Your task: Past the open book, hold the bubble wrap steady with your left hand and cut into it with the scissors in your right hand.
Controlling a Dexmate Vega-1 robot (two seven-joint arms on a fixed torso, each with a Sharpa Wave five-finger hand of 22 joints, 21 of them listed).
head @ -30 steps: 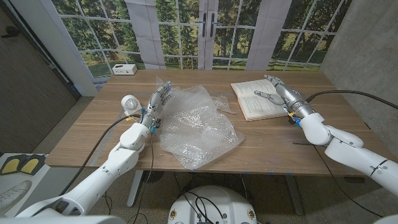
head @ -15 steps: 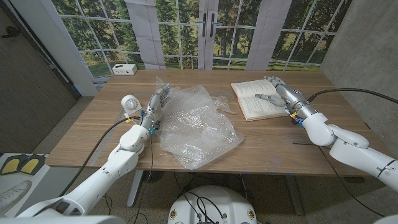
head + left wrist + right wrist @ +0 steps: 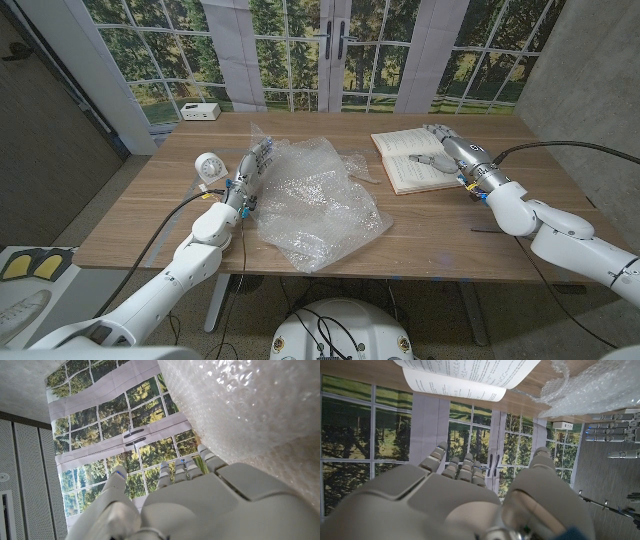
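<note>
the bubble wrap [image 3: 318,205] lies crumpled across the middle of the wooden table [image 3: 150,215], one corner hanging over the near edge. the open book [image 3: 415,160] lies to its right, near the far edge, pages up.

the left hand [image 3: 252,168] rests along the left edge of the bubble wrap, fingers stretched out toward the far side of the table and touching the plastic; it has nothing gripped. in the left wrist view the left hand [image 3: 190,505] shows its fingers reaching forward with the bubble wrap [image 3: 250,405] right beside them. it sits where it was a second ago, and the wrap has not shifted.

the right hand [image 3: 447,150] is over the right page of the book. compared with a second ago the hand has turned and drawn slightly nearer. in the right wrist view the right hand [image 3: 470,495] has its fingers partly curled, with the book [image 3: 465,375] beyond them.

a small white dial clock [image 3: 207,166] stands just left of the left hand, and a white box [image 3: 200,111] sits at the far left corner.
</note>
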